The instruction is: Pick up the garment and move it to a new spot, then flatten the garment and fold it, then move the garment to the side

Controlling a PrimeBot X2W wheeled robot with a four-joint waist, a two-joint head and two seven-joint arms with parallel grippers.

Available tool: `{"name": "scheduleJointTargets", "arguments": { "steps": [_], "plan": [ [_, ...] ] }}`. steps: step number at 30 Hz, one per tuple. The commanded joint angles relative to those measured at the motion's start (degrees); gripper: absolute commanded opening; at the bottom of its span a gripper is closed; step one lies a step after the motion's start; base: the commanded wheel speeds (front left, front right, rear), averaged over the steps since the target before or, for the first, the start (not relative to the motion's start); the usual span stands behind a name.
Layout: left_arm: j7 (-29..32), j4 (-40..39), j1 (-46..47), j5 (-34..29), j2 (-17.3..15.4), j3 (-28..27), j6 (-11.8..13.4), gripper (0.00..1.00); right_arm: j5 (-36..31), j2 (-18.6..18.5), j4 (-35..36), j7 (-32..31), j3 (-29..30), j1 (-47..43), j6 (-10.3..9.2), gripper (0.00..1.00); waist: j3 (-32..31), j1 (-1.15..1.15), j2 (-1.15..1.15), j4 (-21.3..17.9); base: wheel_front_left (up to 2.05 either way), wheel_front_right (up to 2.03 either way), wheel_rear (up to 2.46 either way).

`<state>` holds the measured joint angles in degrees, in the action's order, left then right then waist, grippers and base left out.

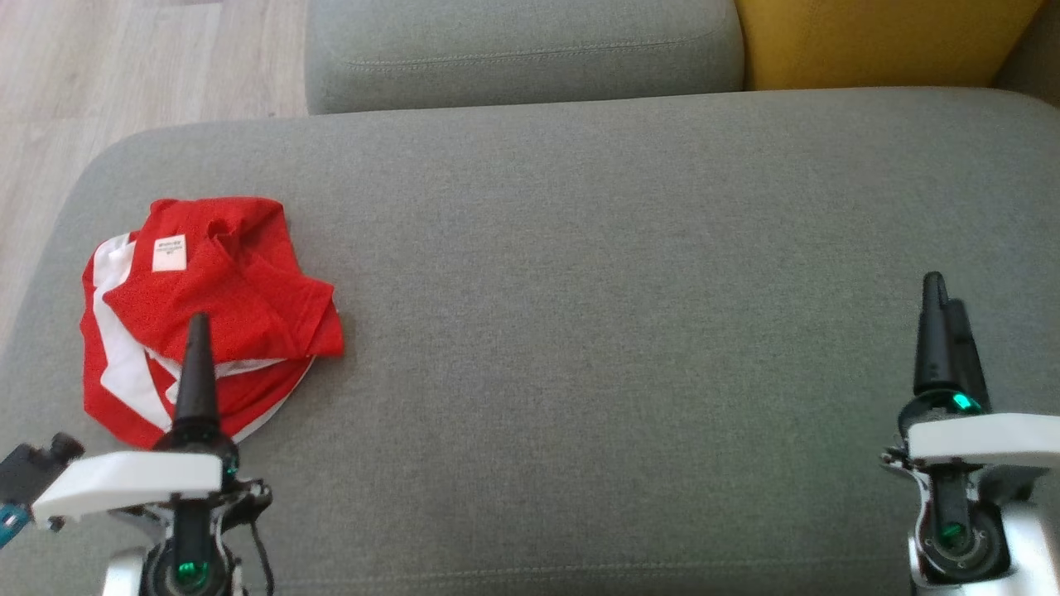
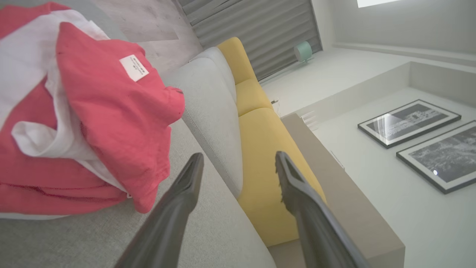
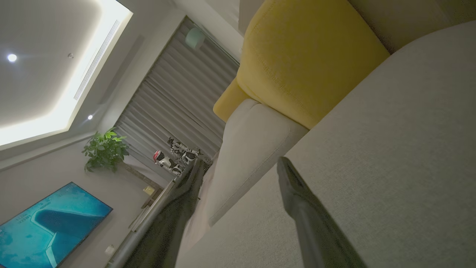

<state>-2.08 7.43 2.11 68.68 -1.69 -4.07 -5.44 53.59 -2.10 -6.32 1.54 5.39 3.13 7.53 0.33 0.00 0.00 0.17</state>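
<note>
The left fingers [image 2: 186, 186] stand spread wide, with nothing between them and no hold on anything. The garment [image 1: 240, 281], a crumpled red-and-white piece, lies on the grey sofa seat [image 1: 580, 290] just beside these fingers. In the left wrist view it is heaped to the left of the left-hand finger, and its nearest red fold hangs close to that finger's tip. Whether cloth and finger touch cannot be told. In the head view the one dark finger that shows lies across the garment's near edge, pointing into the heap. A small white label [image 1: 169, 252] sits on the red cloth beyond the fingertip, toward the far side of the heap. Past the fingertips in the wrist view run a grey back cushion [image 2: 219, 111] and a yellow cushion [image 2: 260, 141], and to the right of the fingers two framed pictures [image 2: 409, 121] hang on a pale wall.

The right fingers [image 3: 297, 193] are also parted wide and grip nothing. They are over bare grey seat, and the yellow cushion rises beyond their tips. The garment is well apart from them, across the seat on the side of the left fingers. Wooden floor [image 1: 124, 66] shows beyond the seat's far left corner.
</note>
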Motion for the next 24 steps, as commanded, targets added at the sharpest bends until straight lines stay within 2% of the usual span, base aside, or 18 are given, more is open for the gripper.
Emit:
{"name": "scheduleJointTargets", "arguments": {
  "steps": [1,9,17,24],
  "plan": [
    [-0.55,-2.87,3.28,-2.47,-0.75,-0.16,0.34,1.0,-3.08,-0.52,3.05,0.97,-1.04,3.46,-0.02,1.0,0.05,0.0,0.0,-0.04,0.0,0.0,0.0],
    [-2.05,-4.57,3.11,-14.36,-0.81,3.77,0.24,1.0,-15.06,-0.55,3.41,2.49,-4.69,2.97,-0.02,1.0,0.08,0.0,0.0,-0.29,0.0,0.0,0.0],
    [-3.4,-4.75,2.86,-25.87,-1.08,7.4,0.57,1.0,-23.23,-0.58,2.88,3.84,-6.57,2.7,-0.02,1.0,0.36,0.0,0.0,-0.53,0.0,0.0,0.0],
    [-4.41,-4.12,3.07,-34.0,-2.57,10.25,3.17,1.0,-28.33,-0.6,1.84,4.86,-7.43,2.7,-0.03,1.0,0.42,0.0,0.0,-0.64,0.0,0.0,0.0]
  ]
}}
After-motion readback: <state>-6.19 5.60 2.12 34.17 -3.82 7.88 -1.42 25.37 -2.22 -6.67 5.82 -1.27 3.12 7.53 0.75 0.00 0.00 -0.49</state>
